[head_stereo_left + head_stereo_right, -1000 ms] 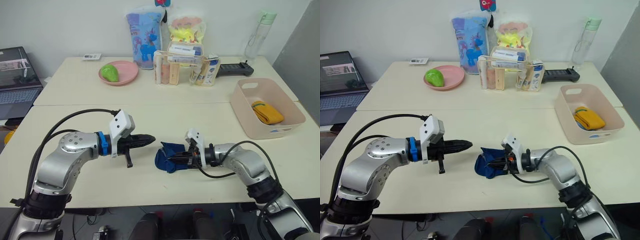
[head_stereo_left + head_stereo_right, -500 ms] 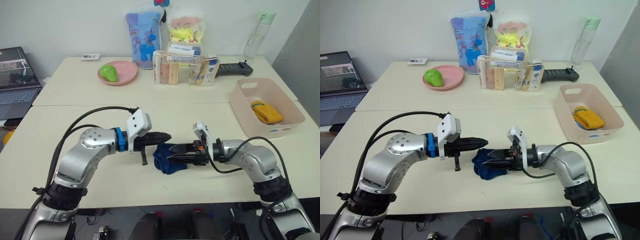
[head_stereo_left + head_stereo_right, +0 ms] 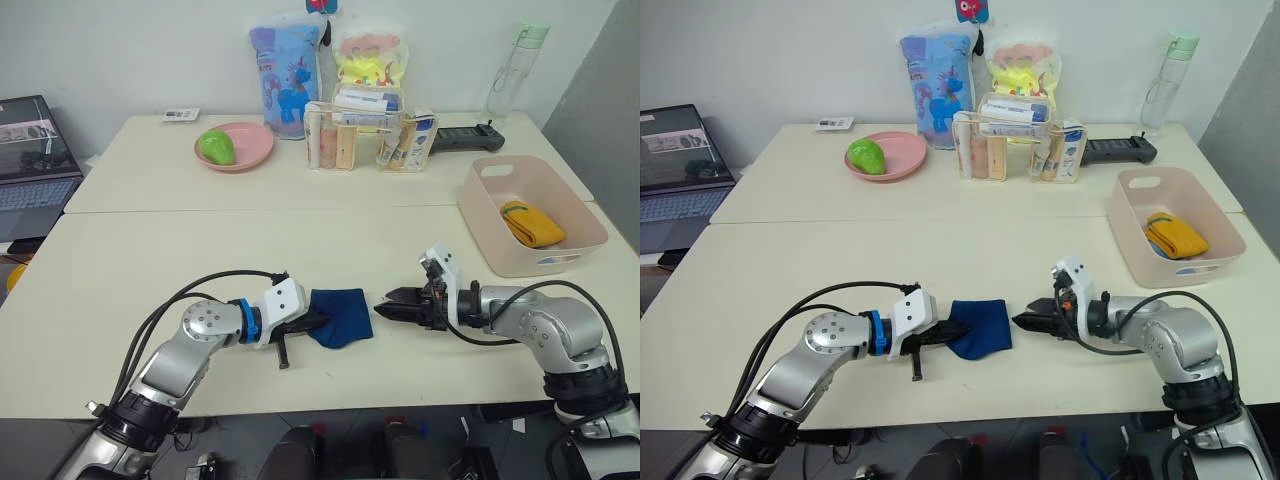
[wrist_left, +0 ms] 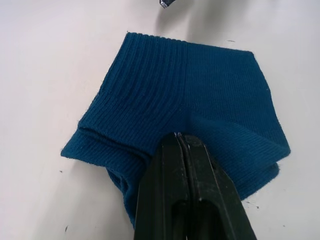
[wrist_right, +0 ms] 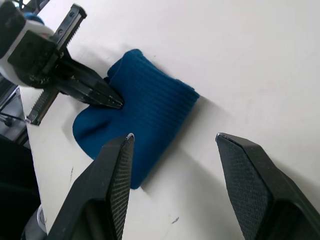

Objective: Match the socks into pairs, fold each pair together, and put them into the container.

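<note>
My left gripper (image 4: 186, 142) presses down on the folded navy socks (image 3: 340, 317), cuffs pointing at my spread right gripper (image 5: 175, 145).

Reading no text, label, brand, number or sign anywhere in these views. Seeing print on the blue bag (image 3: 285, 66), the yellow packet (image 3: 371, 58) and the boxes in the clear organiser (image 3: 368, 132) at the back of the table (image 3: 140, 250), all too small to make out. Finding the label on the front wall of the pink container (image 3: 530, 215) too faint to read.
</note>
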